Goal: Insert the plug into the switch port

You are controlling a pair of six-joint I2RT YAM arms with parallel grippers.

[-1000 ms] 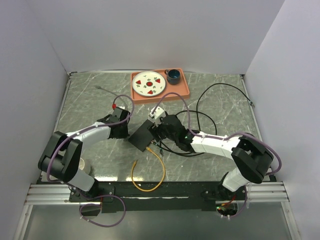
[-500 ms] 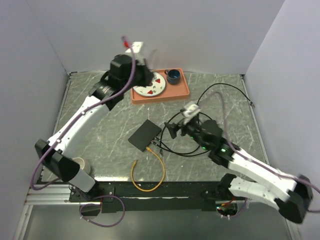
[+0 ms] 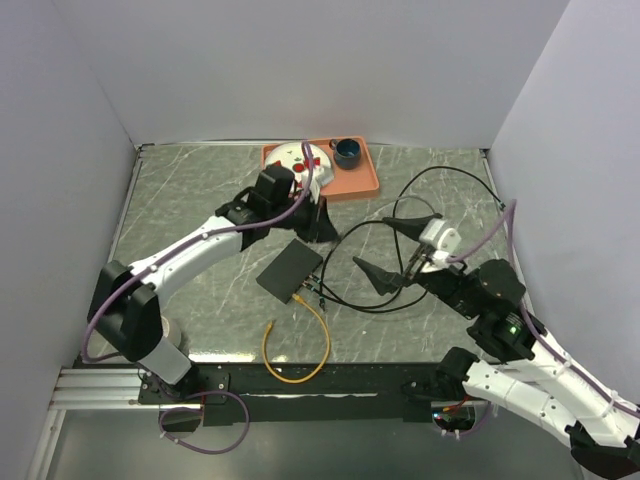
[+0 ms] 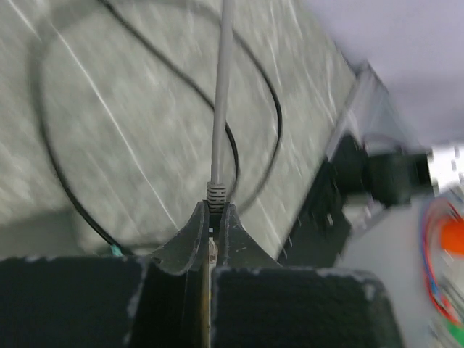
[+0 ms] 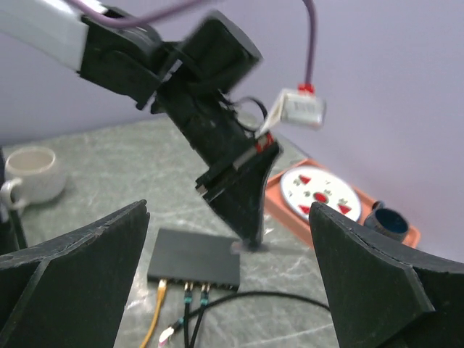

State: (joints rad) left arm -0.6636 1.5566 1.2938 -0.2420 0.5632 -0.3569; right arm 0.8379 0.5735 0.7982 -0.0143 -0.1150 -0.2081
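Left gripper [image 4: 214,210]: I am seeing it squeezing narrow on the plug [image 4: 215,191], with the grey cable [image 4: 221,87] running straight out from the fingertips. This wrist view is coming through blurred.
Left gripper's place: it is hanging tips-down just past the far corner of the black box [image 3: 289,270], off its right side. I cannot tell whether the plug is touching the box.
Switch port [image 5: 220,283]: it is sitting in the row along the box's narrow edge that is facing away from the tray. The plug is staying apart from that edge, past the far right corner of the box.
That edge's cables: a yellow cable [image 5: 158,301] and two black cables [image 5: 189,290] are sitting plugged in beside the port.
Right gripper [image 3: 395,247]: I am reading it as spread wide and holding nothing, hovering off to the box's right and pointing toward it.
Tray: it is lying beyond the box on the worktop [image 3: 180,215], carrying a plate [image 5: 319,192] and a dark cup [image 5: 389,221].
White mug [image 5: 29,170]: it is standing well apart from the box, on its left.
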